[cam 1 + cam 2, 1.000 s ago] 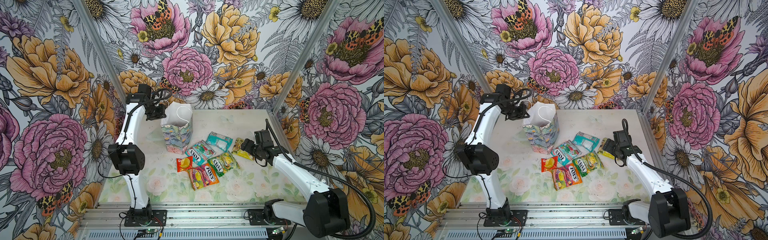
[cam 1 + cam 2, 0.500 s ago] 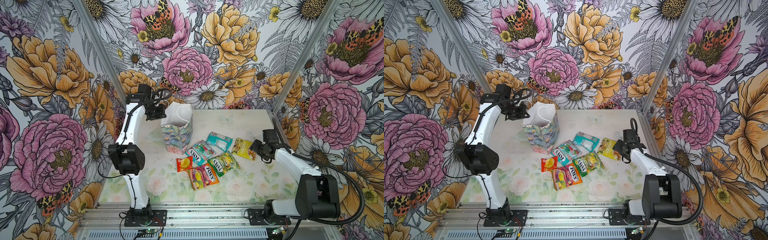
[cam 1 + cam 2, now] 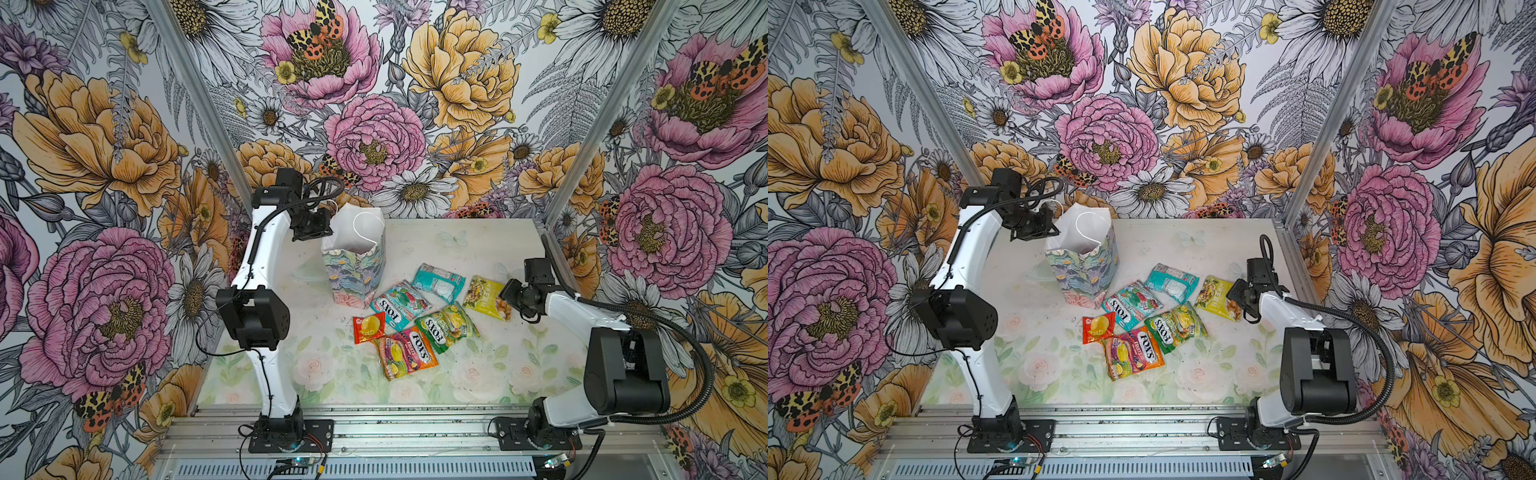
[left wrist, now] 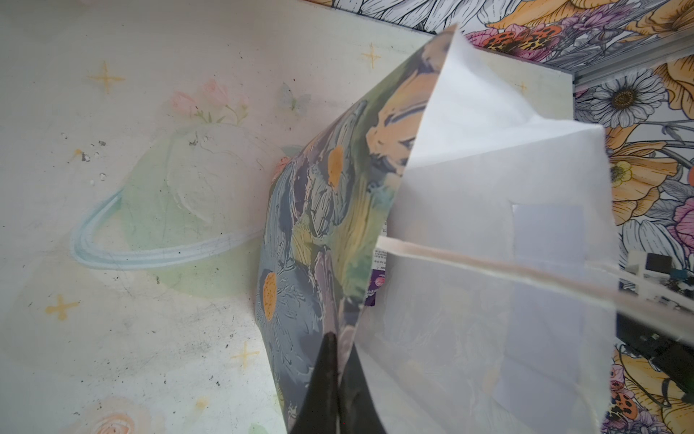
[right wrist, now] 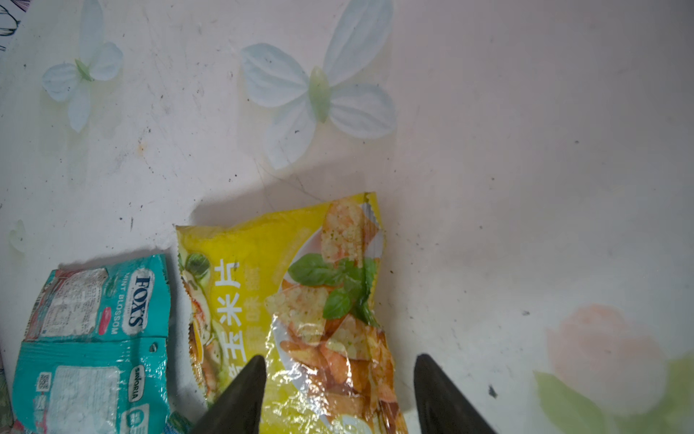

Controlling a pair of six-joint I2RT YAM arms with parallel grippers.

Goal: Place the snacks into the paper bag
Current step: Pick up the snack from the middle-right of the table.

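Observation:
The paper bag (image 3: pixel 353 257) (image 3: pixel 1084 259) stands upright at the back left of the table with its white mouth open. My left gripper (image 3: pixel 320 226) (image 4: pixel 338 338) is shut on the paper bag's (image 4: pixel 319 225) rim. A sliver of purple wrapper (image 4: pixel 376 280) shows inside. Several snacks lie to the bag's right: a yellow packet (image 3: pixel 486 297) (image 5: pixel 300 285), a teal one (image 3: pixel 438 280) (image 5: pixel 94 338), and FOX'S packets in teal-red (image 3: pixel 399 305), green (image 3: pixel 446 326) and orange (image 3: pixel 407 353). My right gripper (image 3: pixel 505 291) (image 5: pixel 340 359) is open, low over the yellow packet's right end.
A small red-orange packet (image 3: pixel 368 327) lies at the left of the pile. The metal frame post (image 3: pixel 561 257) and right wall stand close behind my right wrist. The table's front rail (image 3: pixel 374 432) carries both arm bases.
My right arm has folded back toward the right wall, sliding its gripper from over the yellow packet to its right end, with the jaws narrowing. The left arm and bag are unchanged.

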